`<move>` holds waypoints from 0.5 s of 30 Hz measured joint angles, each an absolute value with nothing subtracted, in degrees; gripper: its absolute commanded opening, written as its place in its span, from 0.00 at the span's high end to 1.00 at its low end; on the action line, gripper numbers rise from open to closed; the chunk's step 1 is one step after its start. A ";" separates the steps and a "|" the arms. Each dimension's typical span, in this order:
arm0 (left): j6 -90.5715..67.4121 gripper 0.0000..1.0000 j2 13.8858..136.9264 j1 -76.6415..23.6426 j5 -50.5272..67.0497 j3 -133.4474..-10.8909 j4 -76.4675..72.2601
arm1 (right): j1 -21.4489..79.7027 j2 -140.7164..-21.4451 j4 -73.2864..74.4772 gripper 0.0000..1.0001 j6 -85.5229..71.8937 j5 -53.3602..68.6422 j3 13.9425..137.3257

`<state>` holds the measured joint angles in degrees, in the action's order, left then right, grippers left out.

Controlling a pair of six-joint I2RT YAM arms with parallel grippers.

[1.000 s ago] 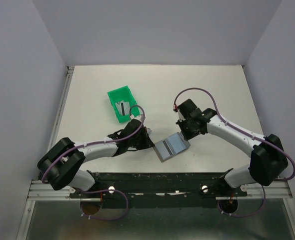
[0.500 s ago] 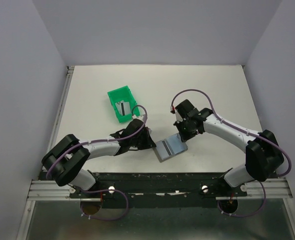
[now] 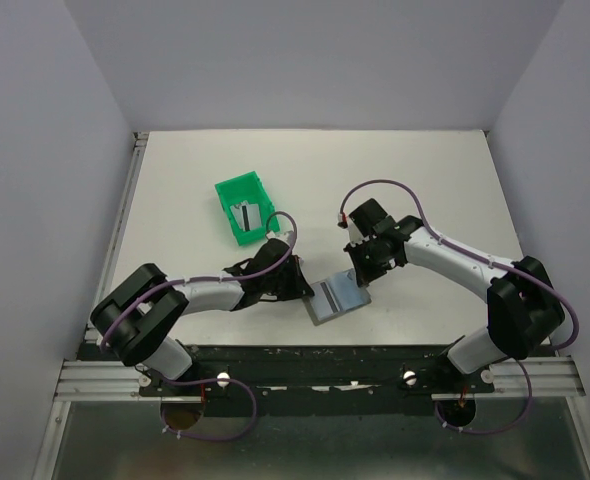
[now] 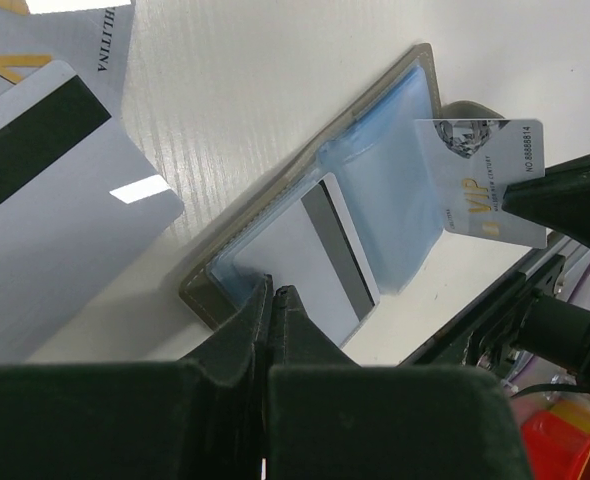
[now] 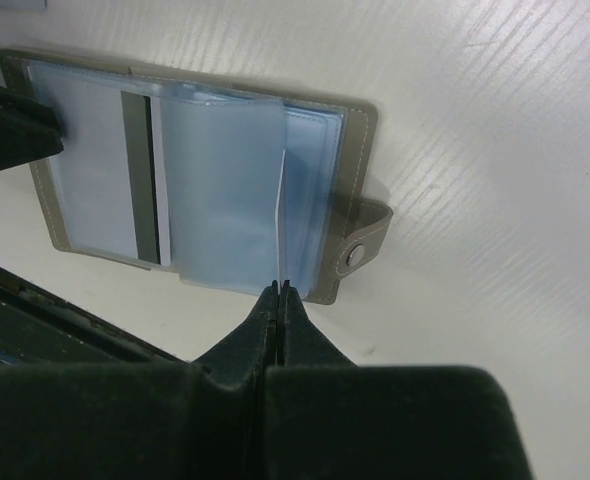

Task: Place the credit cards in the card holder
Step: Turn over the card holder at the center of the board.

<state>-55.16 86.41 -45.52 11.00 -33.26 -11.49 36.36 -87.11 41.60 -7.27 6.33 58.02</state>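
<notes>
1. step in hand: feeding a credit card into a clear sleeve of the open card holder (image 5: 360, 140), which lies flat on the tabletop (image 3: 425, 180) between the two arms, near the front edge.
2. right gripper (image 5: 278, 290): jaws closed on the silver credit card (image 4: 480, 180), held edge-on over the sleeve beside the snap tab (image 5: 360, 255).
3. left gripper (image 4: 275, 292): jaws closed, tips set on the holder's opposite edge; judged to be pinning it down rather than lifting it.
4. stowed credit card (image 4: 335, 258): already in the sleeve nearest the left gripper, dark stripe showing.
5. technique: keep the card's leading edge parallel to the sleeve mouth, enter at a shallow angle and push slowly. the soft film may buckle, or the holder may slide if the pinning tips slip.
6. other cards: a binned credit card (image 3: 245, 217) rests in the green bin (image 3: 224, 203), well apart. a loose striped card (image 4: 45, 230) fills a corner of the left wrist view; what supports it cannot be told.
7. surface and room: matt white, faintly ribbed tabletop; plain pale grey walls (image 3: 35, 150) on three sides; dark rail (image 3: 315, 360) carrying the arm bases.
</notes>
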 measured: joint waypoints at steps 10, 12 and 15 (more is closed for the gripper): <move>-55.64 1.00 87.48 -45.63 11.46 -33.17 -12.78 | 36.36 -87.11 39.81 1.00 -8.23 10.66 57.80; -55.66 1.00 87.48 -45.63 11.49 -33.17 -12.80 | 36.36 -87.11 39.53 1.00 -8.56 11.44 57.67; -55.70 1.00 87.48 -45.63 11.53 -33.10 -12.82 | 36.36 -87.09 39.05 1.00 -8.97 12.49 57.60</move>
<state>-55.70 87.48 -45.63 11.53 -33.10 -12.82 36.36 -87.09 39.05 -8.97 12.49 57.60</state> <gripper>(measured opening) 0.022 0.009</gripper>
